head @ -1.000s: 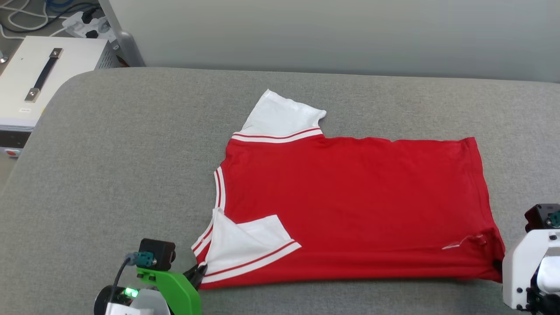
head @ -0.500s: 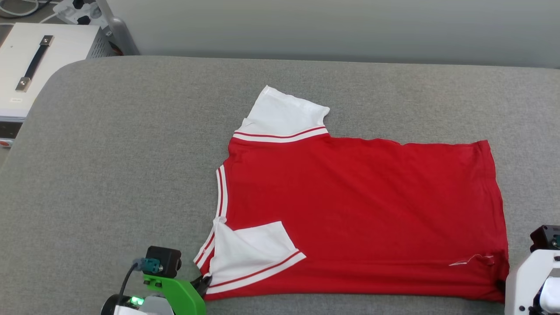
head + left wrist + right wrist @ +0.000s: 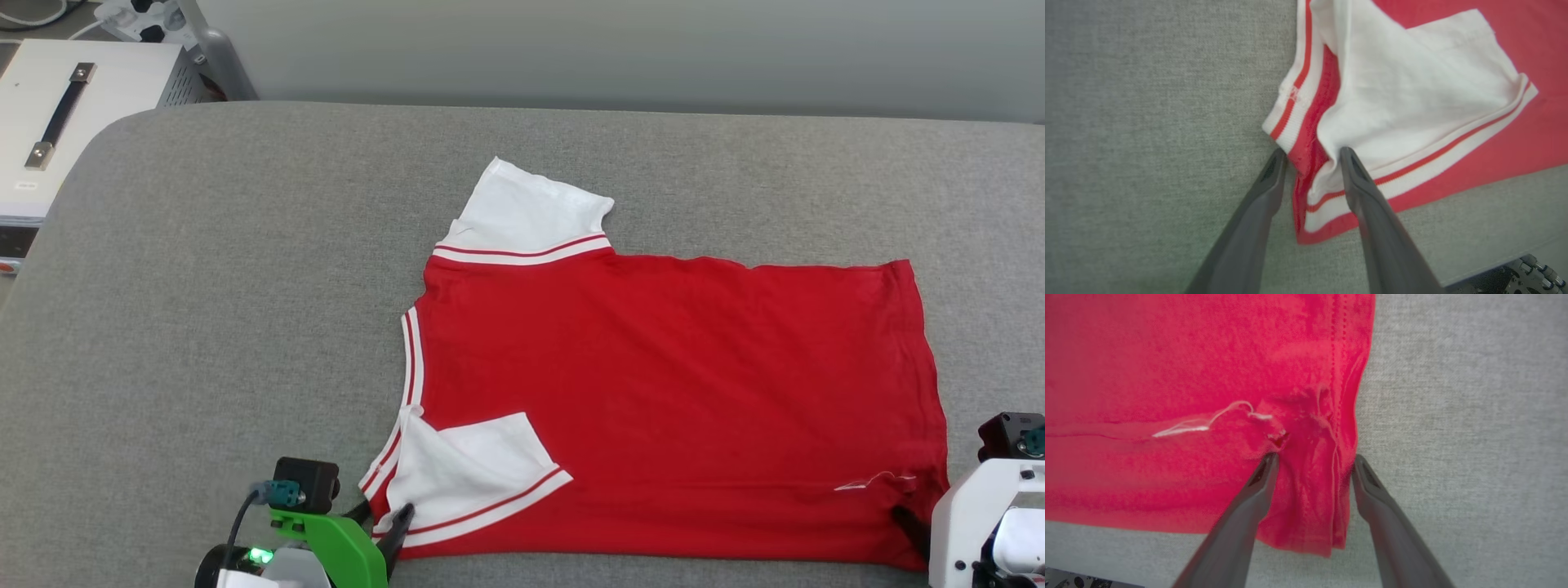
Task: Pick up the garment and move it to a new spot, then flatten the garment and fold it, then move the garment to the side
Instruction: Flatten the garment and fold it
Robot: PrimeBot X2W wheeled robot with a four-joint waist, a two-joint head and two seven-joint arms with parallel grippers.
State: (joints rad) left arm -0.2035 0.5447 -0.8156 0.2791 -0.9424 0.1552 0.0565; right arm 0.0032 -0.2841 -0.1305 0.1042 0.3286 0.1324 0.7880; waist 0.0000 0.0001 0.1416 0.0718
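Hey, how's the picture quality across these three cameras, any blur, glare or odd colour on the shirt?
Head view: soft, even light, the garment sharp, no glare and hardly any shadow. Left wrist view: the left gripper looks soft up close, and the picture darkens toward its left edge. Right wrist view: the red reads pinkish and smeary, and the right gripper is blurred too.

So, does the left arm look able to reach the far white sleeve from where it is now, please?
Probably yes: the left gripper stands open at the near sleeve, and only flat shirt and grey padding lie between it and the far sleeve. Whether the arm stretches that far is uncertain.
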